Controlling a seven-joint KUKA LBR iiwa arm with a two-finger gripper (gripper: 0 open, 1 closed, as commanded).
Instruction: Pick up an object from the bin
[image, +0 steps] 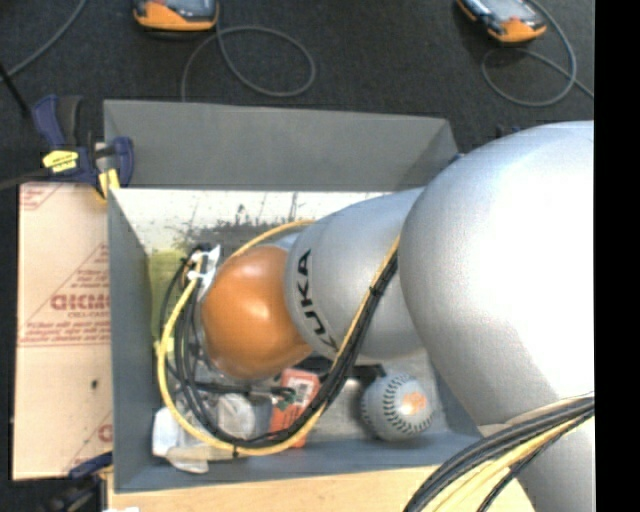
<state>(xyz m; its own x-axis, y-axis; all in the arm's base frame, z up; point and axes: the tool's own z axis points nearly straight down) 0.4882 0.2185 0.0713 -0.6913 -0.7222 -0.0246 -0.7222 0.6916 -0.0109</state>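
Nearest, bulky silver arm (500, 300), reaching in from 3 o'clock across the grey bin (125, 330). At its end, orange wrist cover (250, 310), looped by yellow and black cables, over the bin's middle-left. Under its lower edge, dark gripper (222, 392); open or shut, cannot tell. Just beside it, small orange-red thing (298, 388) at 6 o'clock; whitish crumpled bits (180, 440) at 7; grey ball with orange patch (400, 405) at 5.

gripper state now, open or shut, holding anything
Gripper: cannot be told; it is low in the grey metal bin beneath the arm's round orange cover.
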